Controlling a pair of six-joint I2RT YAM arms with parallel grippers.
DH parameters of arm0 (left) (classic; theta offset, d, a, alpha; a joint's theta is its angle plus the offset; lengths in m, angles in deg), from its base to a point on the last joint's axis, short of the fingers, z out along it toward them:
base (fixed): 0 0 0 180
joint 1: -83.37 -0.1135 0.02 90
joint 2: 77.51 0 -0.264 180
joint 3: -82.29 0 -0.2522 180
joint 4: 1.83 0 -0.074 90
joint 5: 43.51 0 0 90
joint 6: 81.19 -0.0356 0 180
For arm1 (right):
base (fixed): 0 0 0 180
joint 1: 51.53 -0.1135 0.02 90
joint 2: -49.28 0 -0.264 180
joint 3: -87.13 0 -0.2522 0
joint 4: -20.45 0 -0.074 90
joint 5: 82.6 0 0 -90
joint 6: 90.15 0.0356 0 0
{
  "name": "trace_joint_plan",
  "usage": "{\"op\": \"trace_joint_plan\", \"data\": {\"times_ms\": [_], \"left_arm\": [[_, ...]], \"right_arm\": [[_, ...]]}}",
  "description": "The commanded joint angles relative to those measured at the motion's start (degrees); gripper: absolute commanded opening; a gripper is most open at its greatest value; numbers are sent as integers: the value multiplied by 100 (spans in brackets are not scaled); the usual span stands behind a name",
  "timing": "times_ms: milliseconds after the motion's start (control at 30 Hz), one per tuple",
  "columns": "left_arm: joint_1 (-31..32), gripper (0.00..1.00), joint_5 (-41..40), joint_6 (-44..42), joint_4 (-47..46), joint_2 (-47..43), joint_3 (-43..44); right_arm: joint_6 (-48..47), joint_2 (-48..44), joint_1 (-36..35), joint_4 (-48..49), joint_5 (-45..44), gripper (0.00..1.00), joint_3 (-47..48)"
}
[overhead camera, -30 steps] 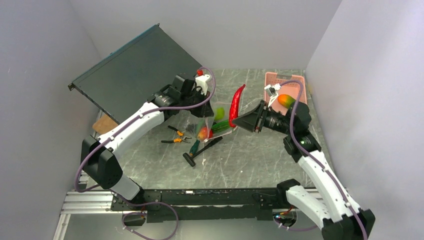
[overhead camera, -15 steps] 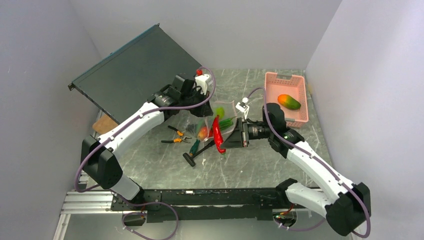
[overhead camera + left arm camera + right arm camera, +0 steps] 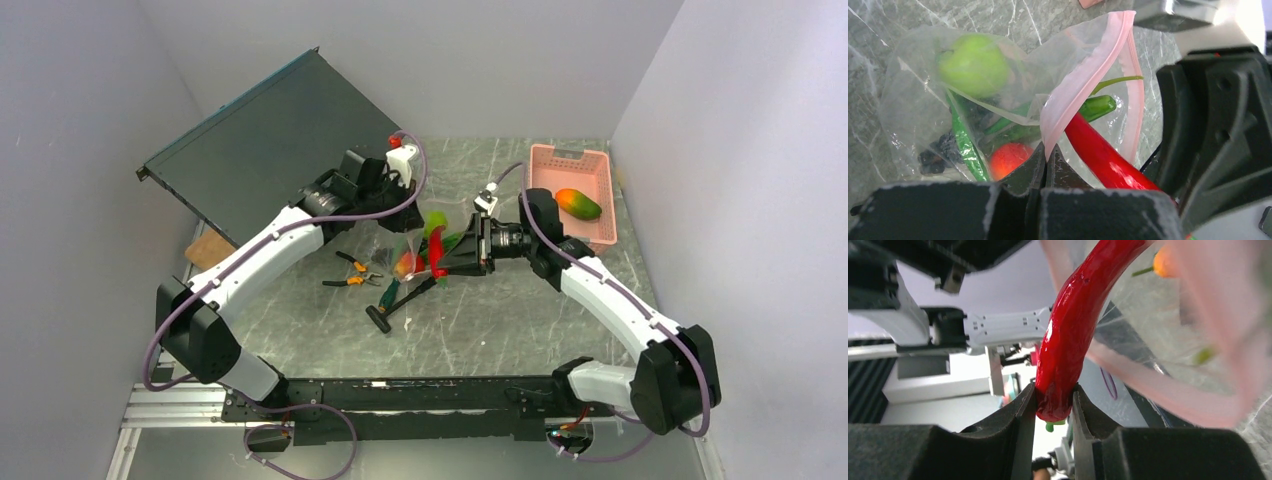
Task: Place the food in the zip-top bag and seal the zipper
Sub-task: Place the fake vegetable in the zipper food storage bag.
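The zip-top bag (image 3: 908,105) lies near the middle of the marble table (image 3: 500,310), its mouth lifted and open. Through the clear plastic show a green apple (image 3: 973,64), a red tomato (image 3: 1008,157), a green cucumber (image 3: 963,142) and a dark grape bunch (image 3: 934,156), so those four pieces appear to be packed.

The zipper (image 3: 1083,75), a pale pink strip, curves upward unsealed. The left gripper (image 3: 1045,161) pinches it tightly at its lower bend and holds the mouth up.

The red chili (image 3: 1073,325) is partway through that opening, its far end passing the pink strip. The right gripper (image 3: 1054,405) clamps the chili's near end between narrowly set jaws, reaching in from the right side of the bag.

Further out, the mango (image 3: 578,203) lies in the pink basket (image 3: 545,160) at the table's far right, well apart from the bag. Orange-handled pliers (image 3: 352,275) and a green-handled screwdriver (image 3: 390,295) lie just beside the bag on its near side.

By this reading the task is more than half done: the chili needs releasing inside, the mango needs fetching, and the zipper needs pressing closed.
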Motion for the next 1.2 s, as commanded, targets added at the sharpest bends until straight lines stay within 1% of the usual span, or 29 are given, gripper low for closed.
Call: {"op": "trace_joint_plan", "data": {"times_ms": [0, 67, 167, 233, 300, 400, 467, 567, 700, 900, 1000, 1100, 1167], "left_arm": [[108, 0, -63, -72, -201, -215, 123], [165, 0, -87, -82, -197, -230, 123], [235, 0, -120, -104, -187, -241, 125], [274, 0, -170, -124, -179, -251, 130], [307, 0, -219, -151, -158, -267, 140], [320, 0, -235, -170, -148, -291, 147], [327, 0, -240, -177, -137, -311, 159], [327, 0, -289, -193, -132, -352, 158], [324, 0, -323, -205, -122, -360, 158], [327, 0, -377, -221, -105, -357, 161], [321, 0, -434, -240, -104, -366, 158], [322, 0, -455, -243, -104, -375, 159], [328, 0, -447, -245, -111, -377, 154]], "right_arm": [[885, 217, 206, 611, -286, 3, 219], [1020, 376, 237, 841, -433, 6, 289], [1143, 725, 231, 1072, -565, 14, 479], [1131, 889, 233, 1136, -650, 22, 566], [1030, 976, 211, 1051, -794, 33, 655], [901, 1046, 155, 945, -920, 46, 767], [771, 1055, 126, 821, -983, 54, 835], [481, 908, 99, 484, -1179, 61, 912], [-60, 649, 85, -97, -1459, 64, 1031], [-1135, 308, 86, -1560, -2197, 64, 1531], [-1740, 41, 86, -2233, -2826, 64, 1876], [-2323, -179, 85, -2879, -3796, 64, 2335], [-2652, -236, 85, -3155, -4278, 64, 2552]]}}
